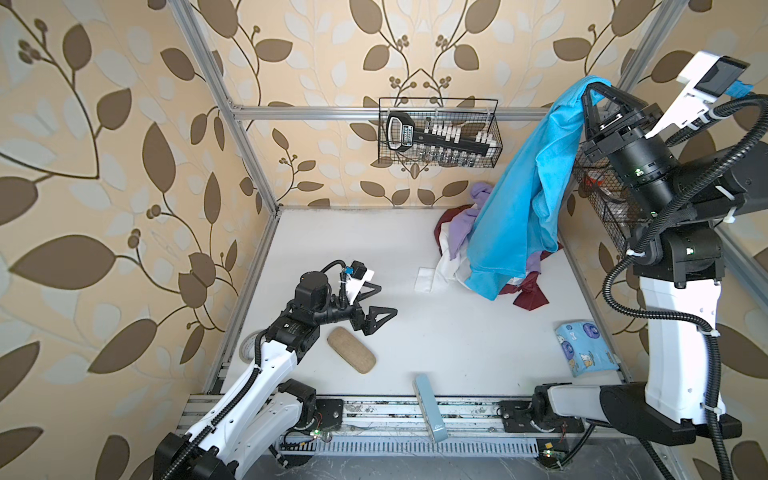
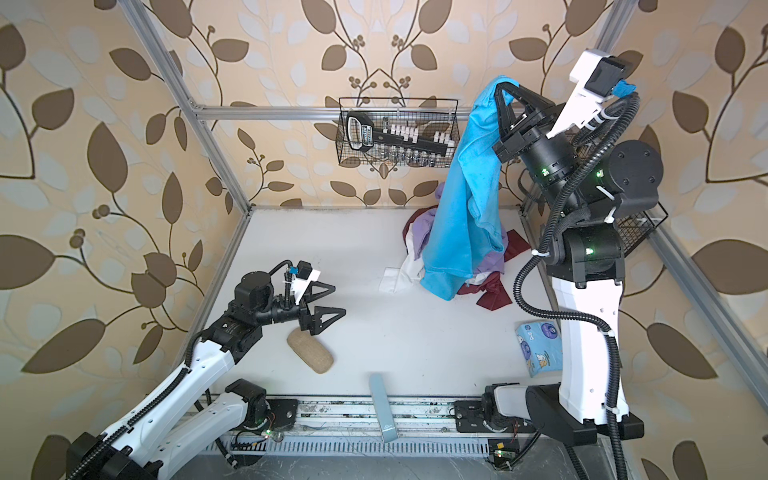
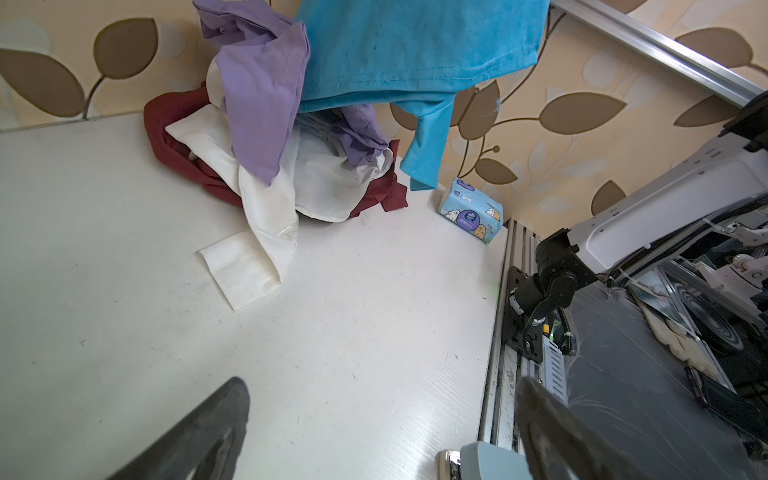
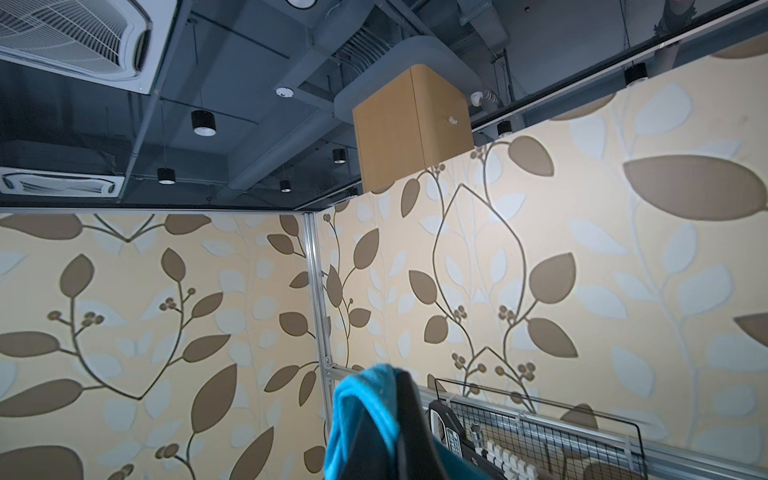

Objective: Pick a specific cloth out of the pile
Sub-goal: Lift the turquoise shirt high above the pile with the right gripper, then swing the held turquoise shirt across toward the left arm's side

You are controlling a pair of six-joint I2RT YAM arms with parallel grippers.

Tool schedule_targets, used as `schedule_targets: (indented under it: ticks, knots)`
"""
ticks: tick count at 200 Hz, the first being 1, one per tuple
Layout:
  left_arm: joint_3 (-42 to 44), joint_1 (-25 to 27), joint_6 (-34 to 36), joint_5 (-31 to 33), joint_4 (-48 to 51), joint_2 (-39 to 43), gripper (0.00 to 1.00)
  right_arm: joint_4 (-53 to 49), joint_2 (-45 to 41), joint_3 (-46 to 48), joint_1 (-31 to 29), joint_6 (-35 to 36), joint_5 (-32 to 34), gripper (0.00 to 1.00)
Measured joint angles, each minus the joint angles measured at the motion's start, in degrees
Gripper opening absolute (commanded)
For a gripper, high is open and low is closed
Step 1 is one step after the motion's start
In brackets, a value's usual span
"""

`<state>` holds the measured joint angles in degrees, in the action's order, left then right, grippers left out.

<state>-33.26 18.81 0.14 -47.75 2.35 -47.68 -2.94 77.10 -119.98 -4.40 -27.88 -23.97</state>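
**Blue cloth held high over the pile, lower end not yet drawn away**

The cloth (image 1: 519, 199) is pinched near its top edge between the right fingers (image 1: 598, 86), which are pressed together on a bunch of the fabric. The grip is kept far up above the bench (image 1: 332, 249), so that the full length of the garment can hang straight down rather than be left tangled among the others. In both top views its lower hem is seen over the pile (image 1: 451, 253), which lies toward the back right corner of the bench. In the left wrist view the hem appears to be hung just above the lilac garment (image 3: 266, 95) and the white garment (image 3: 324, 178). One narrow strip is dangled lower, beside the maroon garment (image 3: 390, 195). Whether any of these is touched cannot be told. A tall lilac fold is seen just behind the blue fabric and may be caught up with it.

The left fingers (image 3: 208, 432) are spread wide and empty, held low over bare bench well apart from the pile, probably so that the lift is not obstructed. The picking is judged largely done. What is left is for the cloth to be carried sideways, clear of the heap. A tissue pack (image 1: 582, 349) near the right edge could be brushed by the dangling strip
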Motion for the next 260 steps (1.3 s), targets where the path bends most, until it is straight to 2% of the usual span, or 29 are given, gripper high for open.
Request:
schedule_targets:
  ticks: [76, 123, 148, 204, 260]
  knots:
    - [0.0, 0.02, 0.94, 0.0, 0.0, 0.72, 0.99, 8.48, 2.03, -1.7, 0.0, -7.02, -5.64, 0.0]
    - [0.0, 0.04, 1.38, 0.0, -0.04, 2.03, 0.99, 13.51, 2.84, 2.23, -1.7, -11.78, -8.22, 0.0]
    - [0.0, 0.37, 1.46, -0.02, -0.15, 2.45, 0.99, 13.97, 3.67, 4.37, -6.14, -11.41, -8.7, 0.0]
    - [0.02, 0.39, 1.68, 0.0, -0.26, 2.99, 0.99, 10.34, 10.56, 3.76, -21.44, -3.23, -7.58, 0.0]
    - [0.04, 1.79, 2.36, -0.04, -0.44, 4.48, 0.99, 7.23, 27.78, -8.85, -29.62, -0.24, -7.41, 0.0]
